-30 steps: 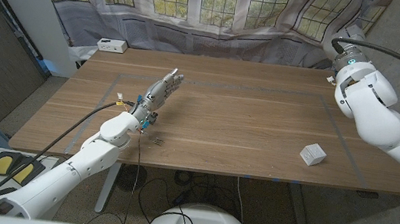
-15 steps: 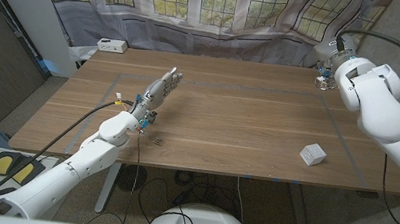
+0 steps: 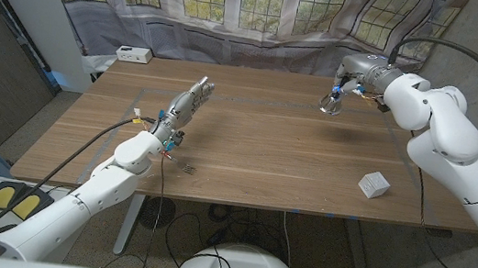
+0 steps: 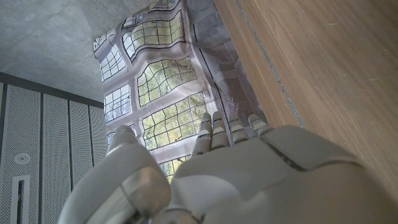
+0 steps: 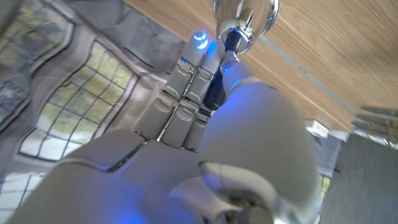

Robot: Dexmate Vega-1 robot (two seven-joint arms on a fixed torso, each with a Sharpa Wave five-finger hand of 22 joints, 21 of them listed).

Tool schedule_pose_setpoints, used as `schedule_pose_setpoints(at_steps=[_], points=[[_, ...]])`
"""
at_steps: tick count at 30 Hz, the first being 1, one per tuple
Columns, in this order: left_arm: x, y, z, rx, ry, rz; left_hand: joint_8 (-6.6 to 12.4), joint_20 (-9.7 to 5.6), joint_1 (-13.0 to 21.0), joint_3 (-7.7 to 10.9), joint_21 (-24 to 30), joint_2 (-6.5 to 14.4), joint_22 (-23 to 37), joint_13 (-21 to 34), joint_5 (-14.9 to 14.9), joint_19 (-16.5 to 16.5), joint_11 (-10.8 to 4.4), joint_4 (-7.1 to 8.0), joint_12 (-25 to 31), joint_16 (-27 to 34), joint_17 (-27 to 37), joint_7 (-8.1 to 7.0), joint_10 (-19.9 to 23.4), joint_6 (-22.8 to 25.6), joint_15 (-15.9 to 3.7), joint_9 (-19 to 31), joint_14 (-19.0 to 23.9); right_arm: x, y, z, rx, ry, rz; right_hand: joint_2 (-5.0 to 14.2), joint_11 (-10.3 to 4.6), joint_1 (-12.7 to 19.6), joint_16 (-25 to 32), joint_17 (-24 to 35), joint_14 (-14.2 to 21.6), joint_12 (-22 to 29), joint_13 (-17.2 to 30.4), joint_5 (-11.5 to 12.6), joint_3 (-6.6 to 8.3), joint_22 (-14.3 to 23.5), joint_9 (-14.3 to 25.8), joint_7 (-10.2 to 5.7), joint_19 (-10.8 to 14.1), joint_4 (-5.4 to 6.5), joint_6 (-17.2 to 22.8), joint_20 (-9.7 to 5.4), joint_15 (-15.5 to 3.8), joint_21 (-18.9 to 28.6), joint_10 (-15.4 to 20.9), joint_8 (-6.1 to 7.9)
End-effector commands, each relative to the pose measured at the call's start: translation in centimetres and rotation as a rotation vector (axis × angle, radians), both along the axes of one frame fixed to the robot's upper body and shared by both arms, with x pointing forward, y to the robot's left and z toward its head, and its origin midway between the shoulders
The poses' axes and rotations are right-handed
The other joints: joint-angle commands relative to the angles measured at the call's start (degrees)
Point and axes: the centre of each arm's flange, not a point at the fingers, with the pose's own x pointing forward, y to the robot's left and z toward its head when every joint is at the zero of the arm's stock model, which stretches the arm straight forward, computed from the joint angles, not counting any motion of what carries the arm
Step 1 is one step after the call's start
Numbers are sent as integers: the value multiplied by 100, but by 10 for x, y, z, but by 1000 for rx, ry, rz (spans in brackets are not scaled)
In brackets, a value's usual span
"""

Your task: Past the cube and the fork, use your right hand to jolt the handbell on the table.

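Observation:
A small silver handbell (image 3: 331, 104) hangs above the far right part of the table, pinched by its handle in my right hand (image 3: 360, 76). The right wrist view shows the bell (image 5: 244, 14) at the tips of my straight fingers (image 5: 186, 93), its handle held against them. The white cube (image 3: 375, 184) sits near the front right edge. A small fork (image 3: 183, 166) lies near the front left, just beside my left forearm. My left hand (image 3: 185, 107) is raised over the left part of the table with its fingers straight and apart, holding nothing; the left wrist view shows this hand (image 4: 236, 174) too.
A white box (image 3: 133, 54) lies at the far left corner of the wooden table (image 3: 264, 156). Thin tape lines mark a rectangle on the tabletop. A curtain with a window print hangs behind the table's far edge.
My right hand has swung from the far right corner leftward over the table, carrying the handbell with it. The left hand has shifted slightly left.

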Motion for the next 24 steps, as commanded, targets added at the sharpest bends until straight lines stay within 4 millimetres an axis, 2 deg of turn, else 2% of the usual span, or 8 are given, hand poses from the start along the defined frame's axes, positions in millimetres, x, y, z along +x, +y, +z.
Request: schedule_pose_setpoints(at_steps=[1,3,5,7,14,19,24], points=[[-2,4,0,-1,0,3,-9,24,-7,-2,13,15,8,13,-15,-8,2,-29,-16,0,29,22,25,48,20,8,55,-8,47,3,319,54,564,41,169,3,-6,30,-15,27,545,50,13,8,22,41,1,23,11,33,6,54,206,-21],[-2,4,-1,0,1,1,-9,24,-7,-2,12,15,7,13,-15,-11,1,-30,-16,0,29,24,26,49,25,8,55,-10,50,7,444,52,721,42,191,15,-18,28,-29,21,546,50,15,7,22,46,-7,16,7,42,-1,61,199,-23],[-2,4,-1,0,1,1,-8,26,-8,-2,12,15,7,13,-15,-10,7,-30,-15,1,29,27,29,51,23,8,59,-11,50,9,486,50,773,45,233,14,-22,30,-34,24,554,48,12,7,22,43,-7,17,5,42,5,70,204,-25],[-2,5,-2,-3,1,2,-8,23,-8,-2,13,15,7,13,-15,-10,5,-31,-15,1,29,23,29,52,24,8,59,-13,50,12,613,49,907,48,237,16,-21,37,-36,19,558,46,10,7,23,57,-12,17,10,48,11,77,198,-25],[-4,9,-1,-10,-9,7,-9,27,-10,-2,12,15,7,13,-15,-10,8,-33,-17,1,29,18,28,51,22,8,60,-20,50,17,824,44,1145,57,238,38,-13,48,-14,8,563,42,3,6,23,61,-24,9,3,54,0,103,195,-31],[-6,12,1,-13,-18,11,-15,26,-10,-1,14,15,7,13,-15,-5,-4,-35,-23,0,29,13,13,37,27,8,59,-29,48,22,877,18,1218,56,211,36,-17,46,-10,13,573,40,-8,5,23,59,-9,11,11,42,4,127,213,-31],[-6,13,2,-18,-18,7,-52,82,-12,0,18,14,7,14,-16,6,32,-40,-31,-2,29,-60,-7,-67,25,8,55,-31,48,24,835,17,1175,55,216,39,-24,46,-10,7,574,40,-15,3,24,59,-19,10,5,43,2,147,220,-38]])
